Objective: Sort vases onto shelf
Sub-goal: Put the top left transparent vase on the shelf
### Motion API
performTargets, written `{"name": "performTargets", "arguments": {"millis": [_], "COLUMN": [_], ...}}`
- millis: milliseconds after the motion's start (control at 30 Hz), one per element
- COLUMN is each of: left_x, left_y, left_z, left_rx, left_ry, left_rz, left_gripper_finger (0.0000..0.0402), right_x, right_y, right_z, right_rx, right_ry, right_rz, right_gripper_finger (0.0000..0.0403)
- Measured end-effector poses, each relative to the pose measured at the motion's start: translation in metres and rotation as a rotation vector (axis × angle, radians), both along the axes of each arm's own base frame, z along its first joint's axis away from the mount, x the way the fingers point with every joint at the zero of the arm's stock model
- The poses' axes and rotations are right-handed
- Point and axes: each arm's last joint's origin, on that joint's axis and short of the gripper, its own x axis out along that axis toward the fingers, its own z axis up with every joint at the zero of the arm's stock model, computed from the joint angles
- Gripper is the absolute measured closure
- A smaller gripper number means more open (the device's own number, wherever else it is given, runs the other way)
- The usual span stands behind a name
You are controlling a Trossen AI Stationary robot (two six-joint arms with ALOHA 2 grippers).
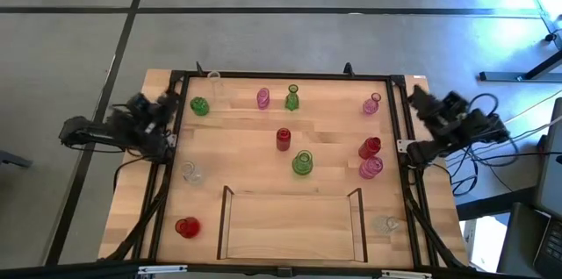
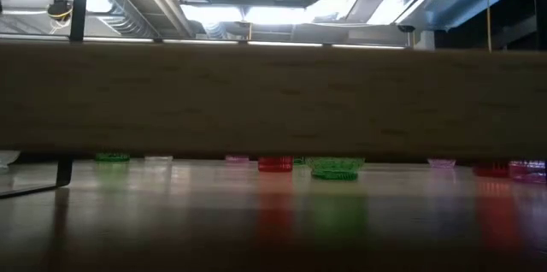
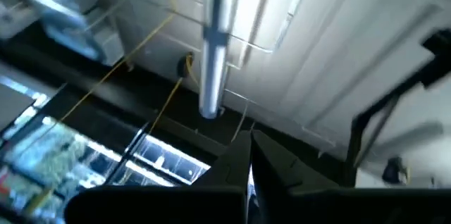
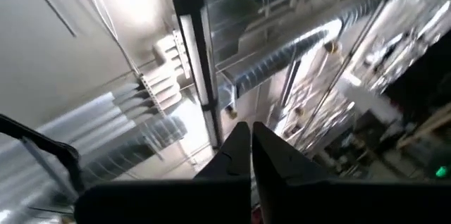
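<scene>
No sorting is underway: the table (image 1: 263, 143) is strewn with vases, and the shelf (image 1: 291, 224) at its near edge is bare. The left gripper (image 3: 251, 155) and right gripper (image 4: 251, 145) are moving at the table's sides, jaws together, pointed at the ceiling. Nearest candidates are judged the green squat vase (image 1: 302, 163) and red vase (image 1: 283, 139); an arm must be lowered and its jaws parted first.

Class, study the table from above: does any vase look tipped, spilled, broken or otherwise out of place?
Nothing stands out. The vases, such as the green one and the red one, are spread over the table, none visibly broken or spilled. The shelf holds nothing yet. Both arms are moving at the table's sides.
</scene>
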Motion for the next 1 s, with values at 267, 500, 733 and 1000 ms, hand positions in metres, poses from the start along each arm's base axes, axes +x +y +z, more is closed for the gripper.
{"name": "performTargets", "arguments": {"millis": [267, 500, 733, 1000], "left_x": [-0.007, 0.003, 0.029, 0.067], "left_y": [0.004, 0.009, 0.017, 0.048], "left_z": [0.107, 0.14, 0.148, 0.16], "left_rx": [0.142, 0.017, -0.058, -0.203], "left_ry": [0.644, 1.024, 1.215, 1.532], "left_rz": [0.21, 0.384, 0.6, 0.578], "left_gripper_finger": [0.0396, 0.039, 0.0324, 0.0248], "right_x": [0.021, 0.058, 0.092, 0.139], "right_y": [0.007, 0.014, 0.025, 0.038], "right_z": [0.089, 0.134, 0.163, 0.167], "right_rx": [-0.209, -0.201, -0.29, -0.337], "right_ry": [0.177, 0.523, 0.64, 0.716], "right_rz": [-0.233, -0.351, -0.473, -0.514], "right_gripper_finger": [0.0376, 0.0293, 0.025, 0.025]}}
